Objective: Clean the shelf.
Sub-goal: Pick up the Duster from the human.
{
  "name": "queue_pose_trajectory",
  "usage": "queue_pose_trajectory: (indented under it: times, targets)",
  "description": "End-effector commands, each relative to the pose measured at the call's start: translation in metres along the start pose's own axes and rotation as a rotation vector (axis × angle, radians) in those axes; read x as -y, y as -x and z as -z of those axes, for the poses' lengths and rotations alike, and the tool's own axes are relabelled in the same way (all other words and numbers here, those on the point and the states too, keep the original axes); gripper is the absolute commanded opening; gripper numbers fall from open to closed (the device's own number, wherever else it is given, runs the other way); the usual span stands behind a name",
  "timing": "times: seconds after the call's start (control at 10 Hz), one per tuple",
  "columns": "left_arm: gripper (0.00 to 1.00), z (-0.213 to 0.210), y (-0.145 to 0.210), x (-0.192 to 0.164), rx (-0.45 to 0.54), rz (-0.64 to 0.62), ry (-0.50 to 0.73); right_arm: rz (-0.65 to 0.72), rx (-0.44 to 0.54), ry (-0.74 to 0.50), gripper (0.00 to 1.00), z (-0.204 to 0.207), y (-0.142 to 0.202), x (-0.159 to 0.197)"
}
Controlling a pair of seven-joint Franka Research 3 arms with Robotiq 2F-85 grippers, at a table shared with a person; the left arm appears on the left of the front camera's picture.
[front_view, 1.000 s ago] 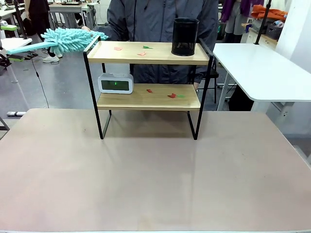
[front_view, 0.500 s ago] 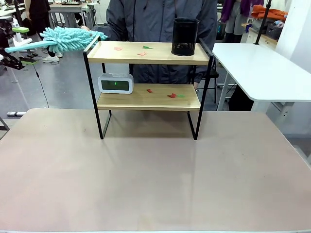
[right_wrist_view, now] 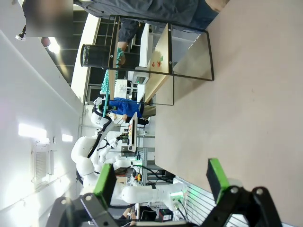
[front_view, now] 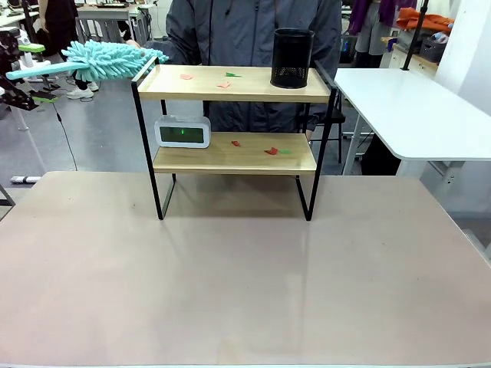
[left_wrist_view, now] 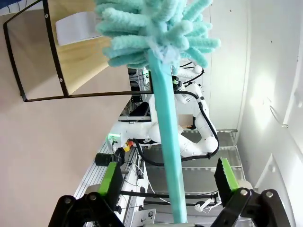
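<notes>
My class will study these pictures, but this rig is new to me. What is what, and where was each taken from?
Two robot arms share a table with a person. The wide picture looks across it at that person; the other two come from wrist cameras. On the table stands the shelf, bearing a black mesh cup, a white clock and paper scraps. The left gripper is open around the handle of a teal duster, not yet gripping; the right gripper is open and empty.
</notes>
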State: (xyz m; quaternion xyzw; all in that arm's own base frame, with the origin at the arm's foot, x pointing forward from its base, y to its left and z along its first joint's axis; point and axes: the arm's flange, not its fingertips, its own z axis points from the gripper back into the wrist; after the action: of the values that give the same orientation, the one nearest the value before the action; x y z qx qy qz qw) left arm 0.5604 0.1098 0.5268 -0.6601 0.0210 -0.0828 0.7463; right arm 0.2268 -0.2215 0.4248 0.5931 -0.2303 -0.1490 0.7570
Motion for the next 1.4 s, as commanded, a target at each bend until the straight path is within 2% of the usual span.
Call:
queue_pose_trajectory:
  times: [0.0, 0.1, 0.2, 0.3, 0.4, 0.5, 0.6, 1.0, 1.3]
  targets:
    - [1.0, 0.0001, -0.0057, 0.0036, 0.002, -0.002, 0.014, -0.031, 0.006, -0.017, 1.0, 0.0003, -0.0021, -0.0009]
    - [1.0, -0.0002, -0.0077, 0.0041, 0.032, 0.02, 0.021, -0.031, 0.006, -0.017, 1.0, 0.0003, -0.0021, -0.0009]
    - [0.41, 0.0002, -0.0089, 0.0046, 0.06, 0.017, 0.018, -0.031, 0.006, -0.017, 1.0, 0.0003, -0.0021, -0.0009]
    - [0.41, -0.0002, -0.0086, 0.0058, 0.07, 0.028, 0.031, -0.031, 0.006, -0.017, 1.0, 0.0003, -0.0021, -0.0009]
    - [0.0, 0.0002, -0.0084, 0.0058, 0.062, 0.024, 0.033, -0.031, 0.006, -0.017, 1.0, 0.0003, -0.0021, -0.0009]
    - [0.35, 0.0004, -0.009, 0.0048, 0.064, 0.02, 0.034, -0.031, 0.006, -0.017, 1.0, 0.0003, -0.0021, -0.0009]
    - [0.0, 0.001, -0.0094, 0.0042, 0.06, 0.022, 0.035, -0.031, 0.006, -0.017, 1.0, 0.0003, -0.0021, -0.0009]
    - [0.0, -0.0026, -0.0114, 0.0033, 0.094, 0.028, 0.041, -0.031, 0.006, -0.017, 1.0, 0.0003, -0.0021, -0.0009]
    - [0.0, 0.0009, -0.0109, 0.0023, 0.082, 0.026, 0.045, -0.031, 0.006, -0.017, 1.0, 0.0003, -0.0021, -0.0009]
